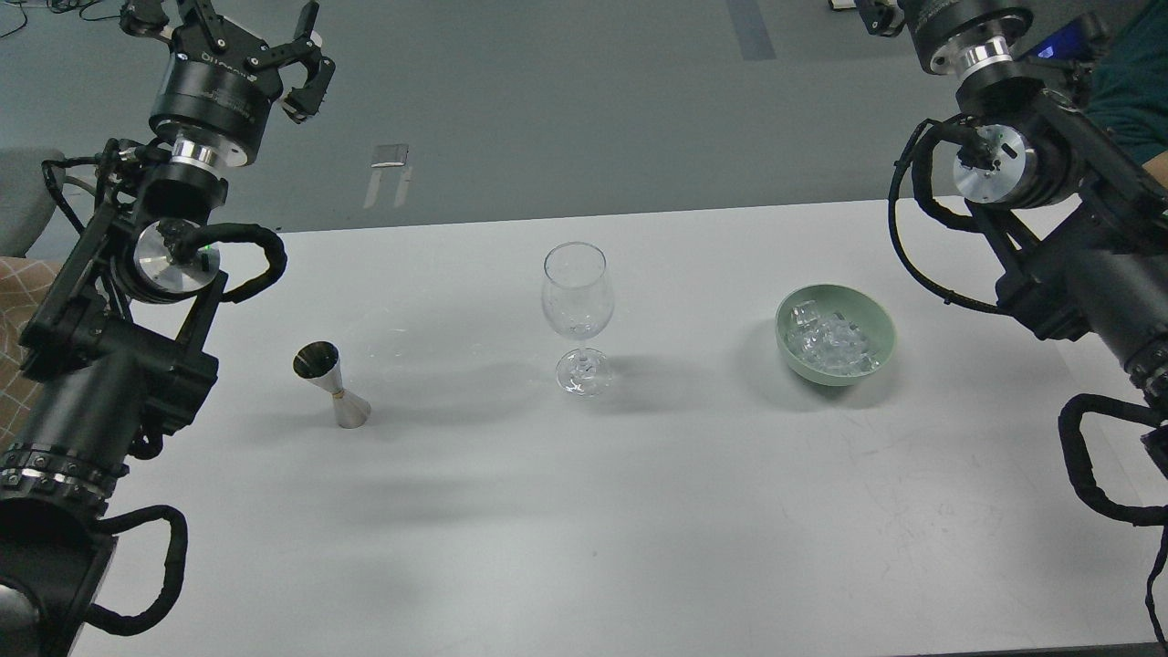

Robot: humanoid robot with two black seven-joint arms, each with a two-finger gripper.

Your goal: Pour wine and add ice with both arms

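Okay, so both arms are up and away from the counter (639,511) right now. My left arm (109,365) comes in along the left edge and rises to the top-left corner, where the left hand (265,50) sits over the grey floor beyond the counter's far edge. Its fingers (310,87) are spread apart and there's nothing between them, so it's open and empty.

My right arm (1068,265) comes in from the right edge and climbs to the top-right corner. The wrist runs out of the picture up there, and I honestly can't see the right hand at all, so no word on its state.

On the counter, three things sit in a rough row, well apart from each other. On the left is a small metal jigger (332,385), standing with its wider cup up and leaning a bit as seen from here. In the middle is a clear stemmed wine glass (578,315), upright, and I can't make out any liquid in it. To the right is a pale green bowl (878,321), and the ice (829,342) is piled inside it, a heap of small clear cubes filling the bottom. Neither arm touches any of these things.

Out on the floor past the counter there's a small flat grey plate (390,155) with a pale strip below it.
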